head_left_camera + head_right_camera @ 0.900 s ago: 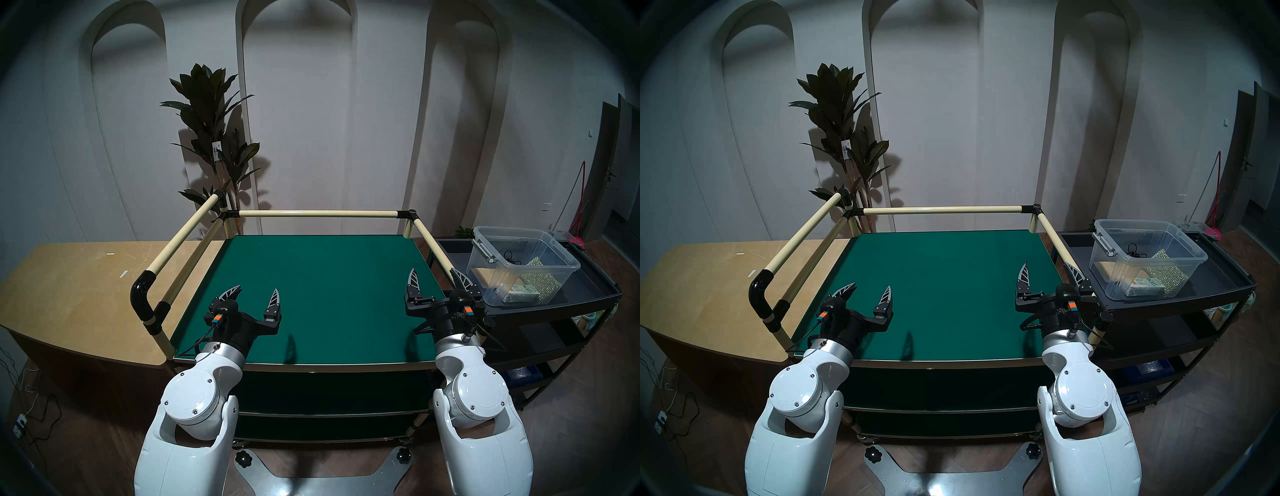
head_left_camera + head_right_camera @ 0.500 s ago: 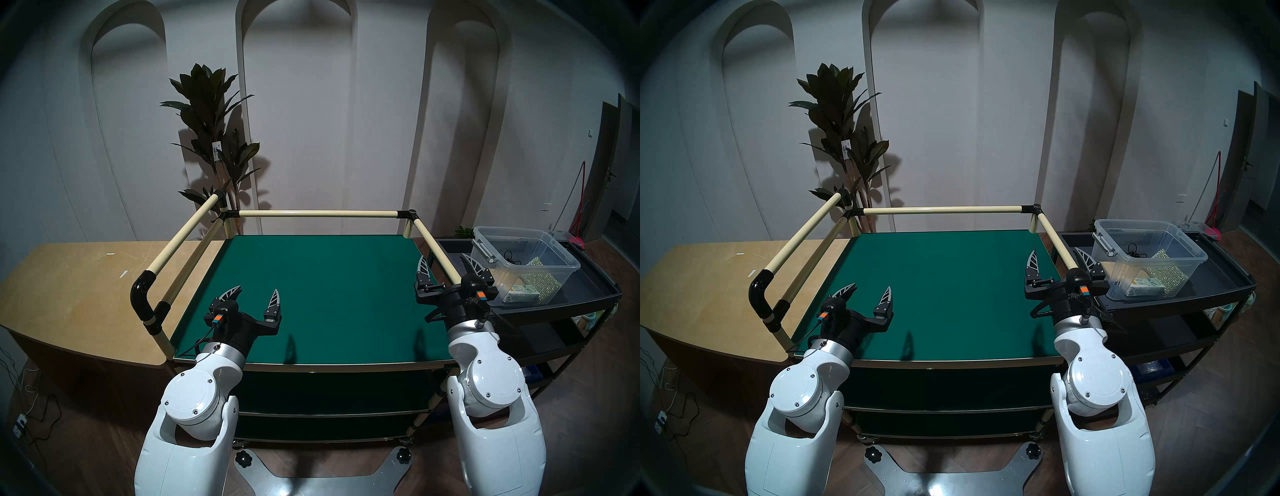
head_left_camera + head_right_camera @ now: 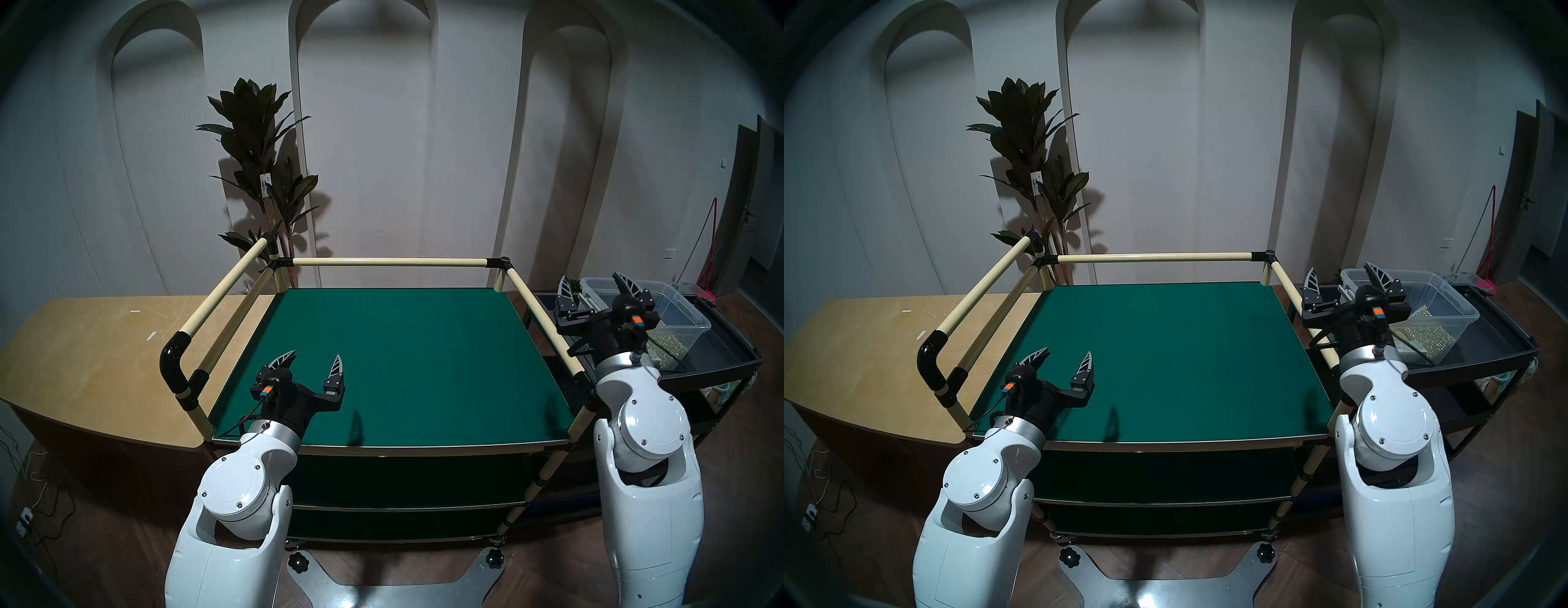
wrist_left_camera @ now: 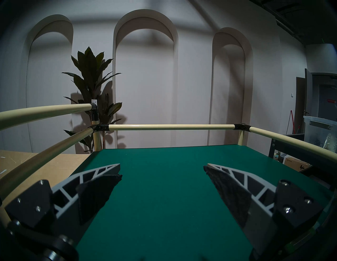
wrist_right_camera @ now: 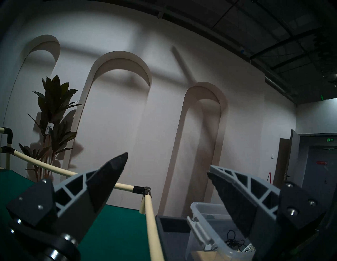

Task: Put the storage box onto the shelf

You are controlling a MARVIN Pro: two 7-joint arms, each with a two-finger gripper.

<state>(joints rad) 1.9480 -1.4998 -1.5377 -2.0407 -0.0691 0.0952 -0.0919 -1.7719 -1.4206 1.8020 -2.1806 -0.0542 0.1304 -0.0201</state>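
Both sets of fingers stood wide and empty. Right gripper (image 3: 598, 291) hung above the cart (image 3: 721, 361), near the storage box (image 3: 679, 314) sitting there, likely lining up a grasp. Left gripper (image 3: 309, 363) waited over the shelf (image 3: 403, 361); its green deck lay bare, and the side rail (image 3: 539, 314) stood between box and deck.

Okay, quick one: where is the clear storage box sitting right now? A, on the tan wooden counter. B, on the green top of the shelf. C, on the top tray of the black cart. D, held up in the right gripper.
C: the storage box rests on the black cart, beside the shelf.
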